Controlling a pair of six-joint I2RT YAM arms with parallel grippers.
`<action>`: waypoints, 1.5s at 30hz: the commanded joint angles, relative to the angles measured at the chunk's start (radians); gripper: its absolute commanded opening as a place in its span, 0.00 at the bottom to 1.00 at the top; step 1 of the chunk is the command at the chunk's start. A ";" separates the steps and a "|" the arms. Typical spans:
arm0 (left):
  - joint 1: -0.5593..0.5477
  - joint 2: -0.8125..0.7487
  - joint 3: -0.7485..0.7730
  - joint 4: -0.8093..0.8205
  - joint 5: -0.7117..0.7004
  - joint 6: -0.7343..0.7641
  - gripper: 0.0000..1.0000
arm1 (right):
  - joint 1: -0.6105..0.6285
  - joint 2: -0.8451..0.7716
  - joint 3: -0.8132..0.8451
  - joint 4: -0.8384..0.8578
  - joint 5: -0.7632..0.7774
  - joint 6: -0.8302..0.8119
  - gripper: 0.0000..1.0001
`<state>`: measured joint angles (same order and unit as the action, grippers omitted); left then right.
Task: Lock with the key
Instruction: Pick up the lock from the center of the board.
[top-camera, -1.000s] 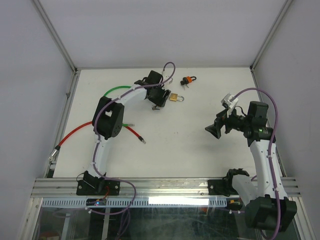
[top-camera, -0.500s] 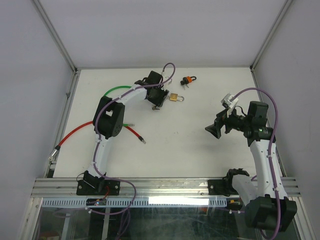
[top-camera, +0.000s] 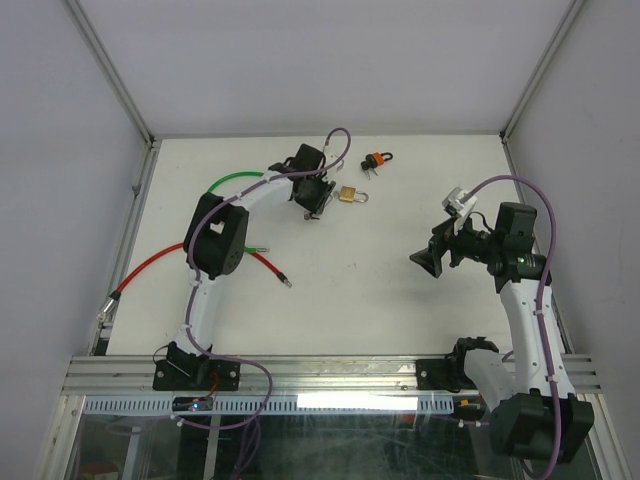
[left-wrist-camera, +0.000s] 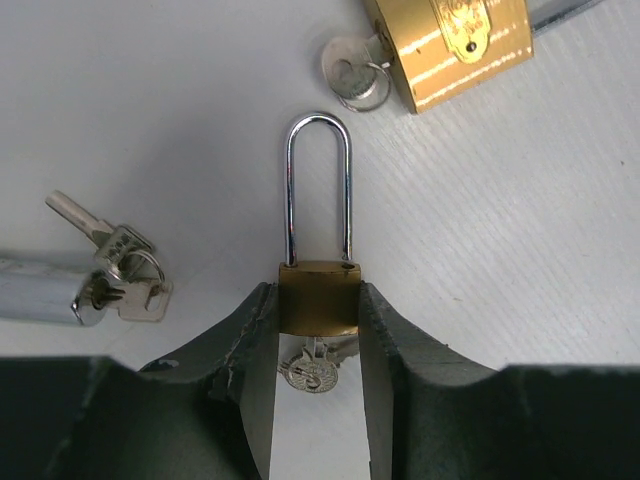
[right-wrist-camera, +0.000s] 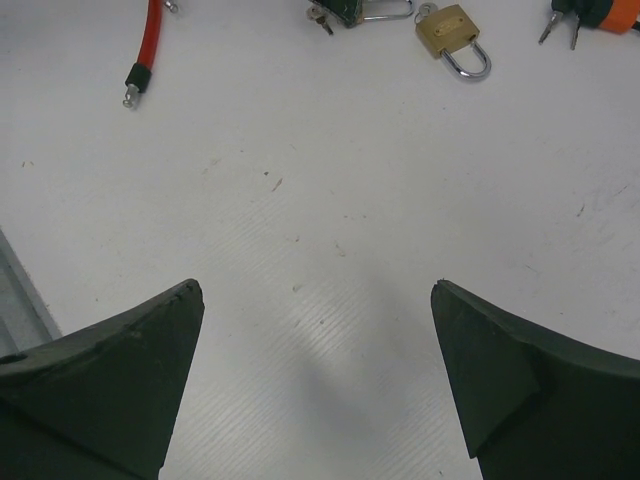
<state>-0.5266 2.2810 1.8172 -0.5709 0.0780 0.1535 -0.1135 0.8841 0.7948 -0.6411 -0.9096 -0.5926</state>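
White table (top-camera: 400, 310) fills the workspace, with pale walls rising on three sides. The large brass padlock (top-camera: 349, 194) at the far middle serves as the landmark.

Just beside it, on its left in the overhead view, the left gripper (left-wrist-camera: 318, 308) is down at the surface. Its wrist camera shows why: the two fingers (left-wrist-camera: 248, 335) are pressed in on the flanks of a small padlock (left-wrist-camera: 318, 295), a brass body with a long steel shackle that points toward the large brass padlock. A key (left-wrist-camera: 312, 372) sits in the keyhole at the body's near end, in the open channel between the fingers. That hold looks meant to pin the body flat so it cannot spin while something turns the key. Both shackle legs appear seated in the body, though I cannot tell whether it is latched.

A bunch of keys (left-wrist-camera: 122, 268) hangs from a silver lock cylinder to the left in that view, apart from the fingers.

Well away from the large brass padlock, on the near right side, the right gripper (right-wrist-camera: 315, 290) hangs above bare table with its fingers spread wide, holding and touching nothing. It faces the landmark, with a red cable (right-wrist-camera: 148, 38) and an orange-and-black padlock with its keys (right-wrist-camera: 608, 12) at the edges of its view. Judging by this, it is the free hand that would come in for the key.
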 joint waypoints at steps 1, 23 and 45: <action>-0.024 -0.130 -0.088 0.043 0.009 0.008 0.06 | -0.006 -0.002 0.020 0.026 -0.055 0.005 1.00; -0.145 -0.750 -0.927 0.769 0.401 0.022 0.00 | 0.018 -0.010 -0.094 -0.158 -0.431 -0.475 0.96; -0.256 -0.738 -0.984 0.850 0.627 0.038 0.00 | 0.185 0.151 -0.145 0.346 -0.265 0.029 0.92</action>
<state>-0.7647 1.5669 0.8349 0.2012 0.6479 0.1596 0.0662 1.0359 0.6399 -0.4309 -1.1831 -0.6842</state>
